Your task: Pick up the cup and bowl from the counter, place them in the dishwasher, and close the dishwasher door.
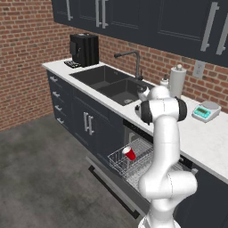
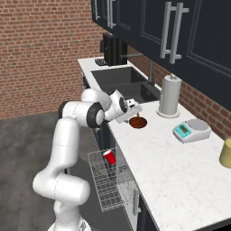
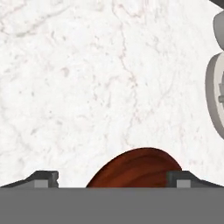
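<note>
Seen from the left base view, the arm (image 1: 162,147) rises upright from the lower right, its elbow bent at counter height and the forearm reaching away over the counter (image 1: 209,142). The cup (image 1: 129,153) lies tilted in the white rack (image 1: 129,162) of the dishwasher (image 1: 133,169), whose door (image 1: 111,182) hangs open and down.

Next, in the right base view, the arm's upper link climbs from the lower left, folds at a dark joint, and the forearm runs level to the right. The gripper (image 2: 134,113) sits just beside the bowl (image 2: 138,122), which rests on the counter near the sink (image 2: 126,83) and the paper towel roll (image 2: 170,95). The cup shows red in the pulled-out rack below.

Lastly, in the hand view, the fingertips (image 3: 43,178) stand wide apart, open, with the bowl's rim (image 3: 138,168) between them and nearer the right tip. White counter stretches beyond.
</note>
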